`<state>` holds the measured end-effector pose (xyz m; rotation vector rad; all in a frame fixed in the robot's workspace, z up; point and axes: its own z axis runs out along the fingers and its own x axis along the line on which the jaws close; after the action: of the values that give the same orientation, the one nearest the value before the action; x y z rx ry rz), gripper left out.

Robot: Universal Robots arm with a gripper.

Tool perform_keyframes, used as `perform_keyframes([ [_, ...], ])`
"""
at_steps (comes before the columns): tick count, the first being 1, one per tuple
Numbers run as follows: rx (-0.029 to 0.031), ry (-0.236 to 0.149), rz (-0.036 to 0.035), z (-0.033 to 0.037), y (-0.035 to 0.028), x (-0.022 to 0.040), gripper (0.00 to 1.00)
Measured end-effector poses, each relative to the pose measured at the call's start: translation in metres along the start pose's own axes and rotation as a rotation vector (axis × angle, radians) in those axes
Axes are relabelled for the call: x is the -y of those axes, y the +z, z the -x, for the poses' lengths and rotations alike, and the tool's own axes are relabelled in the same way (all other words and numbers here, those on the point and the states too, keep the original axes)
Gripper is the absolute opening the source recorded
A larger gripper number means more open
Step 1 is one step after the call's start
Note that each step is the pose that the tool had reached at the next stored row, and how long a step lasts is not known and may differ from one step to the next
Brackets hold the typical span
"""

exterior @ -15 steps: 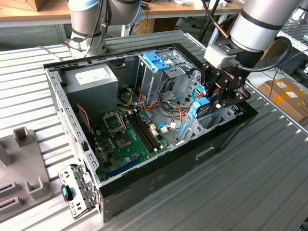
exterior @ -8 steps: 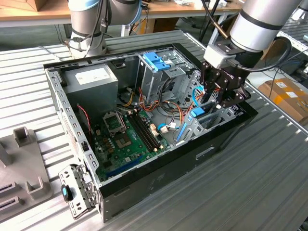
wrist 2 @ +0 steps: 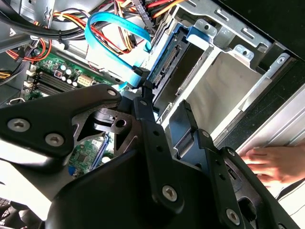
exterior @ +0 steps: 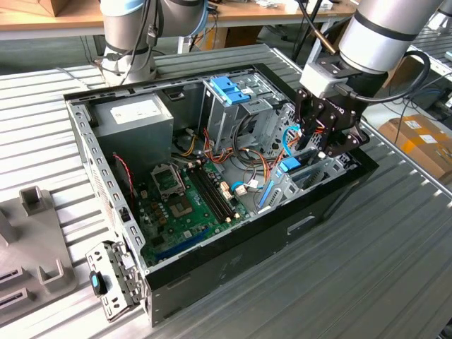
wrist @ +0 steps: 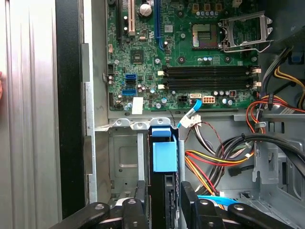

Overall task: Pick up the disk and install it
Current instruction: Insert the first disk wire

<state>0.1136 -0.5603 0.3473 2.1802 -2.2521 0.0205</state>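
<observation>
The disk [wrist: 162, 157] stands on edge in the metal drive bay [wrist: 123, 164] at the end of the open computer case [exterior: 233, 240] on the exterior view's right. Its light-blue rail and tab face the first wrist camera. In the second wrist view the disk [wrist 2: 164, 71] shows its connector edge and blue rail against the bay wall [wrist 2: 224, 81]. My gripper [wrist: 164, 198] is directly above it, one black finger [wrist: 141, 200] on each flat side, part open. In the exterior view the gripper [exterior: 318, 145] hangs over the blue-railed disk [exterior: 289, 167].
A motherboard [exterior: 176, 205] covers the case floor, with a grey power-supply box [exterior: 134, 116] at the far corner and a drive cage with a blue latch [exterior: 229, 88] behind. Loose cables [wrist: 214, 157] and a blue data cable [wrist 2: 119, 28] lie beside the bay. A person's hand [wrist 2: 267, 162] rests outside the case.
</observation>
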Motion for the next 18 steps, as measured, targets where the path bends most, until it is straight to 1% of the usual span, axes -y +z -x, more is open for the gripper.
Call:
perform_keyframes([
  [6,0.0000,0.000,0.0000,0.0000,-0.0001,0.0000,0.42],
  [9,-0.0003,0.000,0.0000,0.0000,-0.0021,0.0000,0.42],
  [12,-0.0001,0.000,0.0000,-0.0001,-0.0067,0.0000,0.42],
  [15,0.0001,0.000,0.0000,-0.0002,-0.0127,0.0001,0.42],
  [18,0.0013,0.000,0.0001,-0.0003,-0.0215,0.0004,0.42],
])
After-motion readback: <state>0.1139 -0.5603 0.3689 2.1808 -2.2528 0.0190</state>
